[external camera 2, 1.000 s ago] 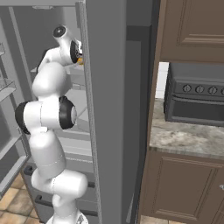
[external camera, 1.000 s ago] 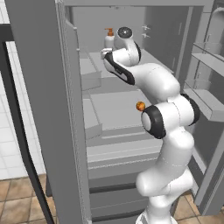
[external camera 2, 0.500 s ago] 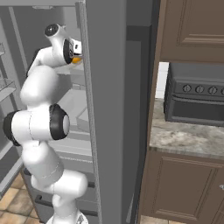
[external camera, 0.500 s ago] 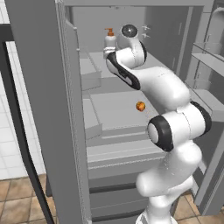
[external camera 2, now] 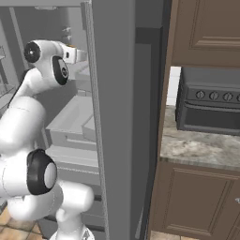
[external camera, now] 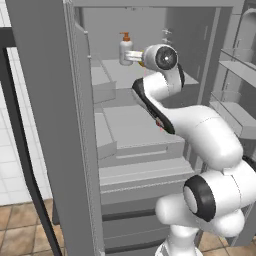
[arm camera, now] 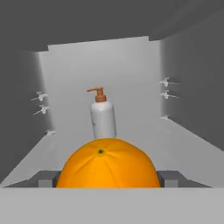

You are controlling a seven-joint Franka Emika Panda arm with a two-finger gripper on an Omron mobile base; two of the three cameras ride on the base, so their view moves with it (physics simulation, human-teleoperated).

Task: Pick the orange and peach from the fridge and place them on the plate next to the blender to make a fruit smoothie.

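- The arm has folded lower, its elbow dropping toward the base.
- The hand has drawn back from the bottle (external camera: 125, 50) on the fridge's (external camera: 60, 125) upper shelf, with the orange (arm camera: 108, 165) between its fingers.

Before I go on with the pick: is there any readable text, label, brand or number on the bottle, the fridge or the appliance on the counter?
None can be read.
Pump bottle behind the orange: plain white body, no label.
Fridge walls and shelves: bare grey, no markings.
Dark appliance on the counter: a row of knobs, and any marks beside them are too small to read.
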